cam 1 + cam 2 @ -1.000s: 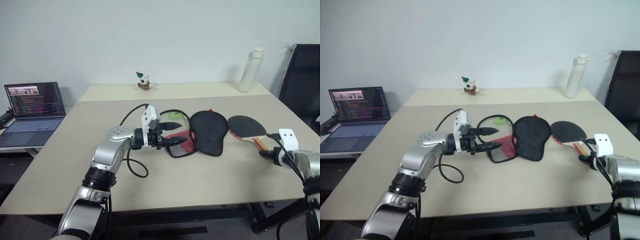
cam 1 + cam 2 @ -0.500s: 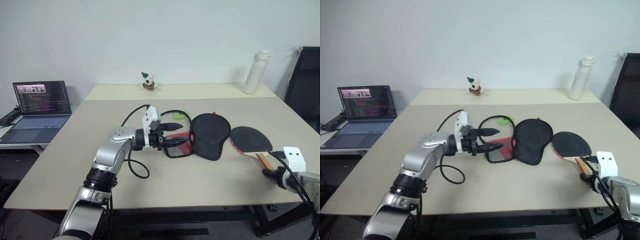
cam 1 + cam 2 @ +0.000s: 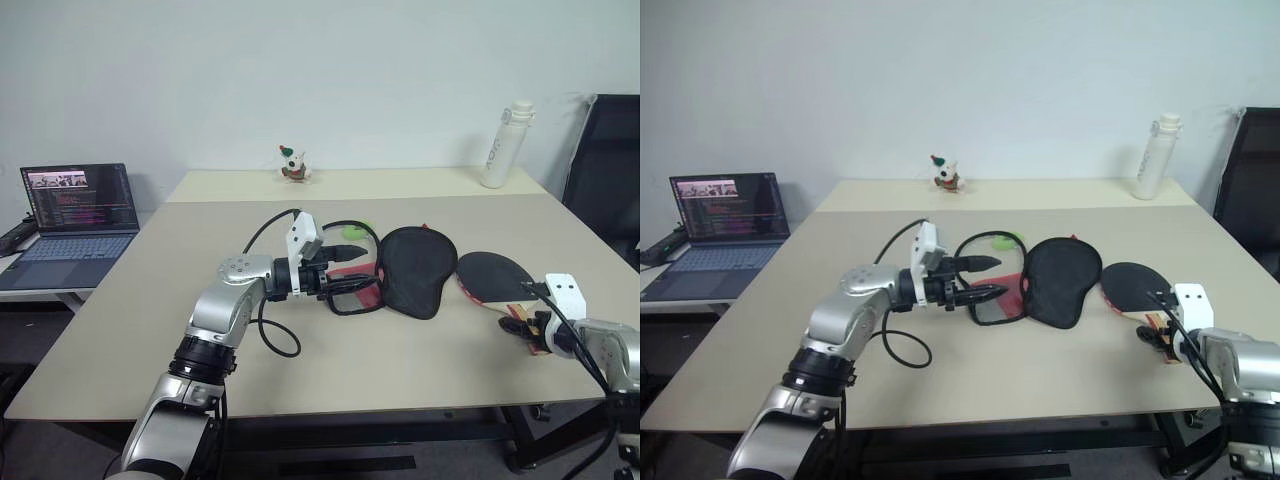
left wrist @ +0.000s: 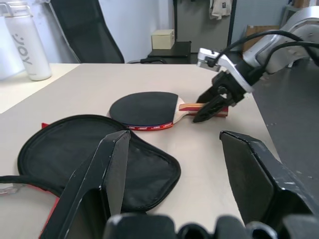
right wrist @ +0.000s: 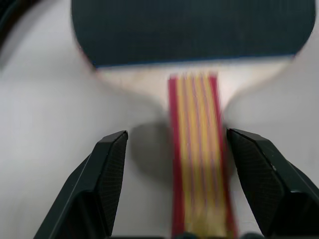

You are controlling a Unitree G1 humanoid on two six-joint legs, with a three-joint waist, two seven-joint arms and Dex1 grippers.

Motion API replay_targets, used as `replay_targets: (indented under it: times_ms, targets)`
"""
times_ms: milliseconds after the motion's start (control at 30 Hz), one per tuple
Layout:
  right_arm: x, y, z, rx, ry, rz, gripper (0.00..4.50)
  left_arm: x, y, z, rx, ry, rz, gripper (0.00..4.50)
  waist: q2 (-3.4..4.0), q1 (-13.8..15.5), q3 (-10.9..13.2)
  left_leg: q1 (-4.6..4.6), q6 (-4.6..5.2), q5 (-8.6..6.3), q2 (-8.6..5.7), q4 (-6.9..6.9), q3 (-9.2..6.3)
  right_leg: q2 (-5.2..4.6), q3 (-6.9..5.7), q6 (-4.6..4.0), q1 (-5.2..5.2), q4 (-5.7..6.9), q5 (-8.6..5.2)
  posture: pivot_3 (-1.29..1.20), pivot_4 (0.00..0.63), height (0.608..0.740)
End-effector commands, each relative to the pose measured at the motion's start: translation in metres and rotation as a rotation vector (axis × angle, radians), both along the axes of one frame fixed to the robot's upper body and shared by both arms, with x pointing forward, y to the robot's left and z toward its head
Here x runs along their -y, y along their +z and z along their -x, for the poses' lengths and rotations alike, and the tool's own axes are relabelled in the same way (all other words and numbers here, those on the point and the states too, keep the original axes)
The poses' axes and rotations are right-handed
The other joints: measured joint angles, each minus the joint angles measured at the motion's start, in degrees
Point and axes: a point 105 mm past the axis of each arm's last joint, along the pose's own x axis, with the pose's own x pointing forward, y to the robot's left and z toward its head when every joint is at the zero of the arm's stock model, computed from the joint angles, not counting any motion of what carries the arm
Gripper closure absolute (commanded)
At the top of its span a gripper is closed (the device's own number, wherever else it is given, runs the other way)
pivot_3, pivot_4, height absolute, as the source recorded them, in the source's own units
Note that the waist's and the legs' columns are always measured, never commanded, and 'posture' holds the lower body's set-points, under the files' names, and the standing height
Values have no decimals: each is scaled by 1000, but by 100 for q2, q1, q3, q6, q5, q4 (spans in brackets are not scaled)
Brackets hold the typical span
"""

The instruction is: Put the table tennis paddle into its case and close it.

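The table tennis paddle (image 3: pixel 492 275) lies flat on the table, black face up, its striped wooden handle (image 5: pixel 194 149) pointing toward the near right edge. My right gripper (image 3: pixel 522 320) is open, one finger on each side of the handle and neither touching it. To the paddle's left lies the case (image 3: pixel 415 268), unzipped, black flap up, with red lining (image 3: pixel 366 291) showing. My left gripper (image 3: pixel 364 267) hangs level well above the case's open mouth and the loop of the zipper edge, its fingers spread. In the left wrist view the case (image 4: pixel 75 144), the paddle (image 4: pixel 144 107) and the right gripper (image 4: pixel 200 107) all show.
A white bottle (image 3: pixel 497 145) and a small figurine (image 3: pixel 290 165) stand at the table's far edge. A black chair (image 3: pixel 605 170) is at the right, an open laptop (image 3: pixel 75 215) on a side desk at the left. A green tag (image 3: pixel 357 230) lies by the case.
The right gripper's fingers have spread wider, and the hand has shifted a little left along the handle. The head view has swayed. The left arm and case have kept still.
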Motion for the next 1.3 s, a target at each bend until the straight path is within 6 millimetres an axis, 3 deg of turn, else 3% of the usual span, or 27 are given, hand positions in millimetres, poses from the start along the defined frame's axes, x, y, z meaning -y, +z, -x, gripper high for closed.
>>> replay_targets:
  times_ms: [33,200,400,467,667,800,967,1133,1300]
  targets:
    - [14,9,-11,38,-19,38,1021,-4,11,2,54,13,20,1360,0,7,0,-1,0,0,0,0,0,0,-1,0,0,-1,0,0,150,740]
    - [20,5,-16,15,-43,20,1185,-7,12,1,58,25,18,1360,-1,9,0,-1,0,0,0,7,1,0,1,3,3,-2,4,0,150,740]
    - [21,2,-17,9,-84,-12,3002,-9,12,1,62,36,15,1360,-1,11,0,-4,1,-1,1,28,-1,0,1,6,8,0,10,0,150,740]
    - [23,5,-19,30,-109,-12,3412,-10,12,1,62,39,15,1360,-1,11,0,-5,1,-1,1,28,-1,1,1,6,8,-1,10,0,150,740]
    - [15,50,-29,167,-124,-26,3412,-17,13,1,57,63,24,1360,1,10,2,-9,2,-1,0,31,1,0,6,9,2,1,13,0,150,740]
    - [-11,86,-30,254,-121,-90,3412,-31,15,2,44,89,54,1360,6,-19,4,-18,3,-2,4,27,1,2,7,8,-11,1,12,0,150,740]
    - [-66,106,-30,304,-89,-193,3412,-51,12,11,-12,86,70,1360,7,-60,5,-21,1,-4,66,27,-5,26,3,6,-14,0,12,0,150,740]
    - [-126,98,-35,287,-71,-299,3412,-71,1,24,-75,56,26,1360,9,-63,6,-18,1,-4,84,22,-9,44,-2,-7,-16,3,13,0,150,740]
    - [-161,80,-50,268,-92,-344,3412,-83,-8,28,-84,89,-28,1360,13,-18,8,-23,1,-4,83,19,-5,42,1,-12,-23,-4,15,0,150,740]
